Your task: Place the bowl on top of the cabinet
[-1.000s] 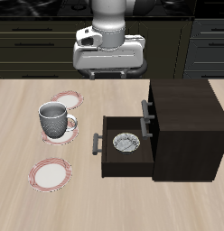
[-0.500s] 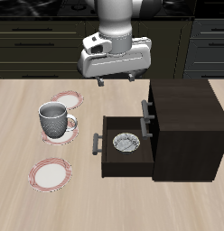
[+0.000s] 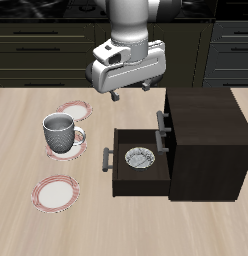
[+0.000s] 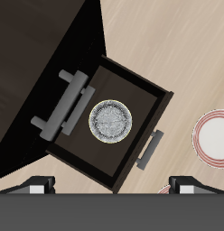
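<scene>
Bowl (image 3: 140, 158) sits inside the pulled-out drawer (image 3: 136, 185) of the cabinet (image 3: 206, 140), roughly centred on the drawer floor, upright, speckled inside facing up; also clear in the wrist view (image 4: 110, 120). Drawer sticks out from the cabinet's side face, grey bar handle (image 3: 106, 159) on its front; a second closed drawer above it with its own handle (image 3: 161, 133). Cabinet top is flat and dark. End effector (image 3: 130, 94) hangs in the air above the tabletop (image 3: 26, 140), farther back than the open drawer and well apart from the bowl, holding nothing; fingers spread wide, both tips (image 4: 32, 187) visible far apart in the wrist view. Mug (image 3: 59, 132) stands upright on a plate beside the drawer's handle side, well apart from it. Another reddish-rimmed plate (image 3: 73, 109) lies just behind the mug, a third plate (image 3: 56, 192) nearer the front edge. Wrist view also catches one plate (image 4: 213, 137) on the wood beyond the drawer front
</scene>
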You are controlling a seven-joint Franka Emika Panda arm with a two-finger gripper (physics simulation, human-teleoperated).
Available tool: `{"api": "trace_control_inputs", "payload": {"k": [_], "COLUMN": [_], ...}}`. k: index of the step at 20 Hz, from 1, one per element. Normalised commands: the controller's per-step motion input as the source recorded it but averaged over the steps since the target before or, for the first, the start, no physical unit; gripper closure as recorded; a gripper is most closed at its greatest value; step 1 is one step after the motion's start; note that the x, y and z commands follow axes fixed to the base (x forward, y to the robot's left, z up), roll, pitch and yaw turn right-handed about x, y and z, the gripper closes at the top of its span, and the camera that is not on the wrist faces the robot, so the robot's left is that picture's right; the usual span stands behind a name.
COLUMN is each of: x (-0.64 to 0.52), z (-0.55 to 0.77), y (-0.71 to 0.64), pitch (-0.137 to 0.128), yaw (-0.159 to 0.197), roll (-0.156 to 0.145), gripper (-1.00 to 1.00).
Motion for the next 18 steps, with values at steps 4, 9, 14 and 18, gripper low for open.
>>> {"api": "trace_control_inputs", "payload": {"k": [4, 9, 14, 18], "x": [0.12, 0.03, 0.06, 0.05], "z": [-0.07, -0.09, -0.25, -0.11], "y": [0.08, 0.02, 0.08, -0.01], "pitch": [-0.020, -0.032, -0.002, -0.041], "yaw": [0.188, 0.194, 0.307, 0.311], "roll": [0.004, -0.005, 0.016, -0.008], "gripper": [-1.00, -1.00, -1.00, -1.00]}}
